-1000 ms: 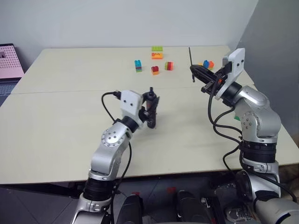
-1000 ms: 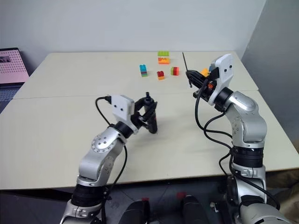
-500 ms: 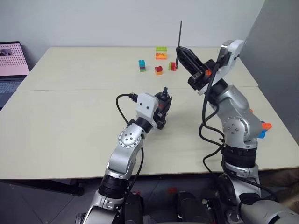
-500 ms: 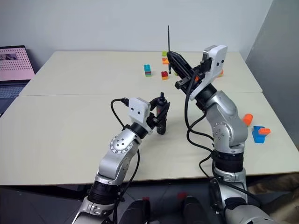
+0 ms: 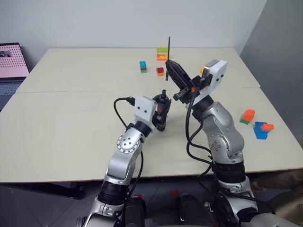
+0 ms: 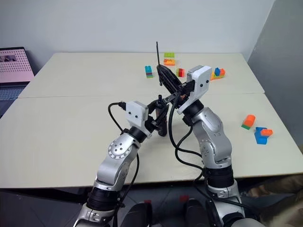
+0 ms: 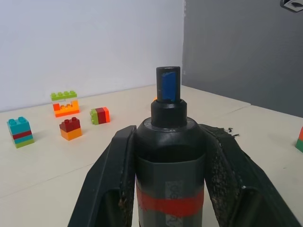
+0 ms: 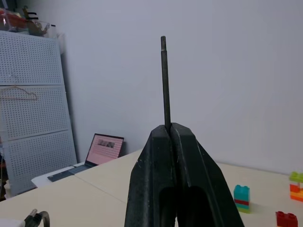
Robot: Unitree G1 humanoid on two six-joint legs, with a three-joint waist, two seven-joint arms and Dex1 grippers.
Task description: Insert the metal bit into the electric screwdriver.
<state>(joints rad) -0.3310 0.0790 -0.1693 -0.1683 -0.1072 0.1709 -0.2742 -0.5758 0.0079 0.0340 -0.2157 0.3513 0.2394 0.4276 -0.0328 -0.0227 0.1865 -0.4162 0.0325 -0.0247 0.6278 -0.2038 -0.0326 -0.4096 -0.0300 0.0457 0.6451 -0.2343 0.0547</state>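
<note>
place: lab/workshop | cues: pegboard wall (image 8: 28,94), laptop (image 8: 105,147), worktable (image 5: 71,118)

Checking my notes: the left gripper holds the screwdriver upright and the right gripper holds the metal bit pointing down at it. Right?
Not quite. The right gripper holds the metal bit pointing up, not down, as the right wrist view shows. The left gripper does hold the screwdriver upright.

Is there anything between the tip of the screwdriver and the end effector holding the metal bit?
Nothing. In the left eye view, only open air separates the electric screwdriver from the right end effector holding the metal bit.
</note>
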